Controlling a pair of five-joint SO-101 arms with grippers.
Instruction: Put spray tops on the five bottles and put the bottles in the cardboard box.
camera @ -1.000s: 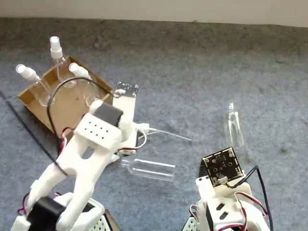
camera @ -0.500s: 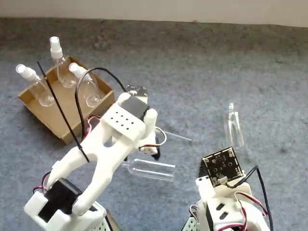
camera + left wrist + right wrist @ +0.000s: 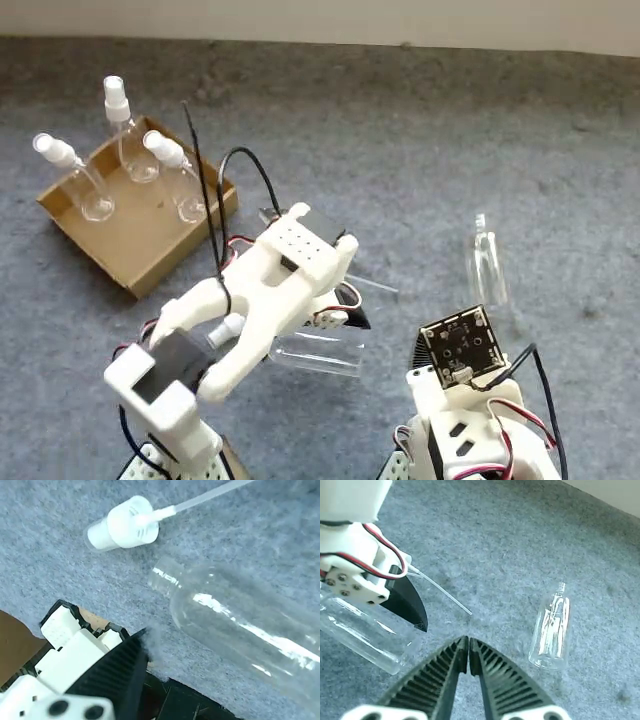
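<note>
Open bottle [image 3: 240, 615] lies on its side, near centre of table [image 3: 450, 150], spray top [image 3: 122, 525] just beside its mouth; probably light, stiff, slick, prone to roll, so grip mid-body; left claw [image 3: 350, 318] over it, open; right claw [image 3: 468, 647] together, empty.

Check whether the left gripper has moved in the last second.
Yes. In the high view the left gripper has swung away from the box, rightward and toward the arms' bases, and now sits over the lying bottle.
</note>
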